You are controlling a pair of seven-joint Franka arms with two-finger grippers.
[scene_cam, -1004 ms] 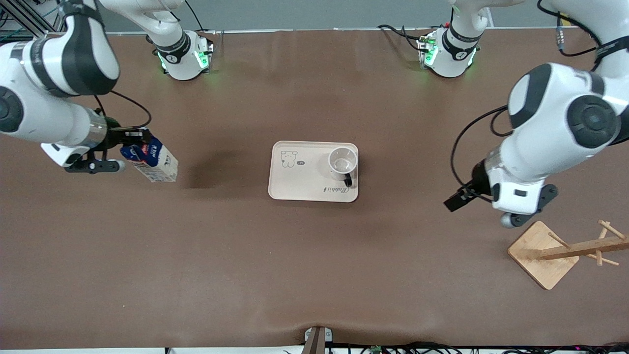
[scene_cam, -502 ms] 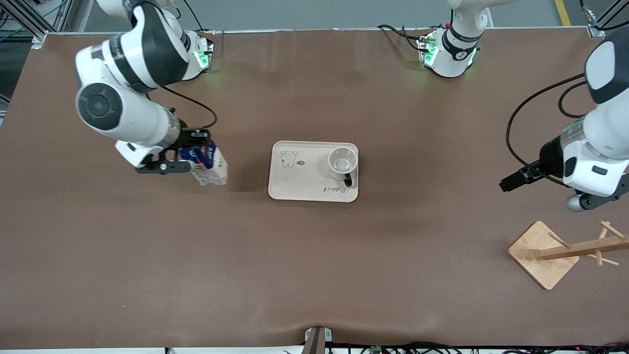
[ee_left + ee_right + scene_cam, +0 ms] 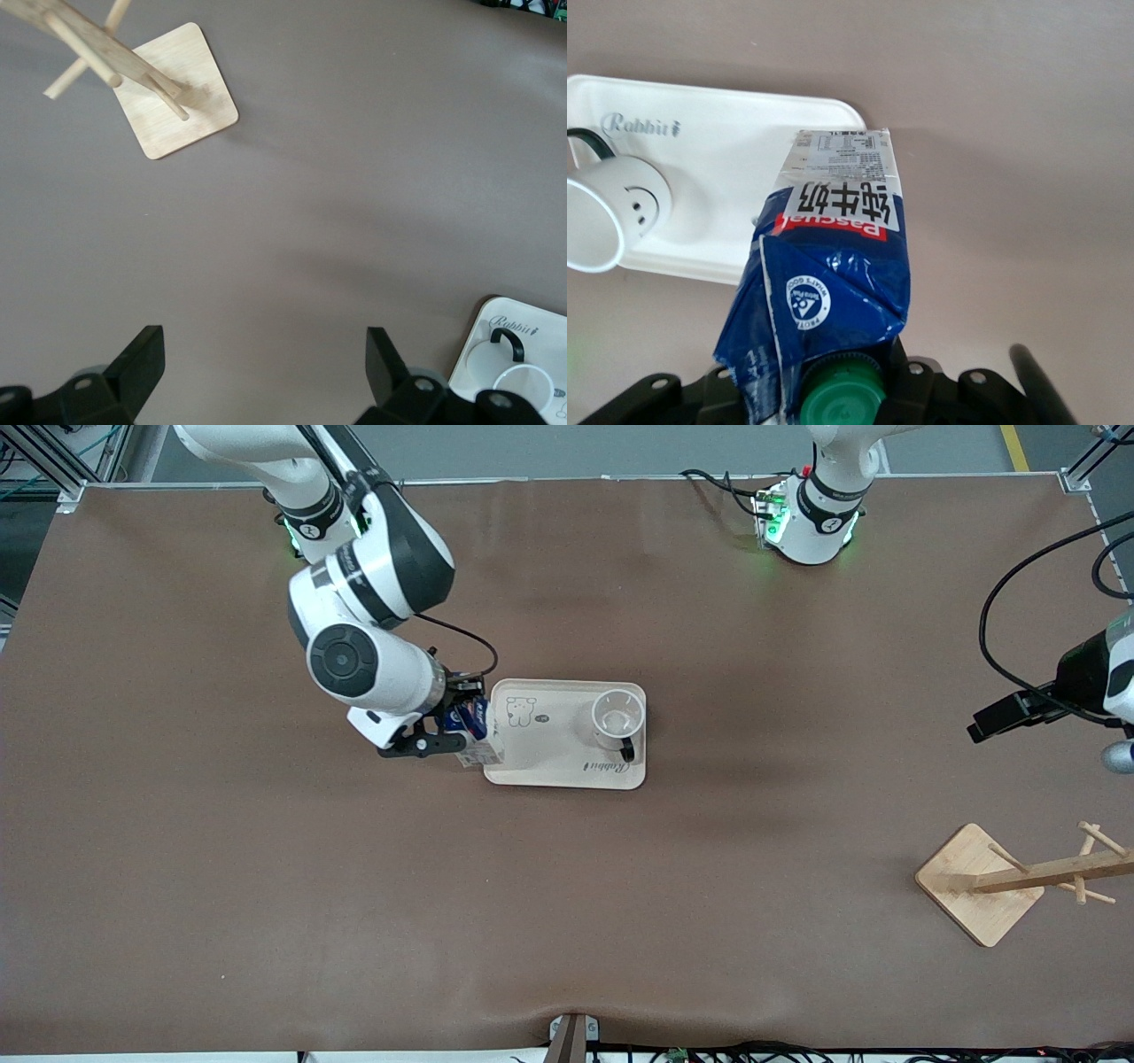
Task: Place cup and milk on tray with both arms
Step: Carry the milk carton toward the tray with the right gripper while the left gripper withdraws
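My right gripper (image 3: 456,728) is shut on the top of the milk (image 3: 476,742), a blue and beige carton with a green cap (image 3: 843,394). It holds the carton tilted over the tray's edge at the right arm's end. The cream tray (image 3: 554,757) lies mid-table, and the right wrist view shows it too (image 3: 744,124). The white cup (image 3: 617,720) stands on the tray, at the left arm's end of it, smiley face showing (image 3: 611,217). My left gripper (image 3: 994,721) is open and empty over bare table near the left arm's end (image 3: 261,367).
A wooden rack with a square base (image 3: 979,881) and pegs stands near the left arm's end of the table, nearer the front camera than the tray. It also shows in the left wrist view (image 3: 177,88).
My right arm has carried the milk from the right arm's end of the table to the tray's edge. My left arm has drawn back toward the left arm's end, away from the tray.
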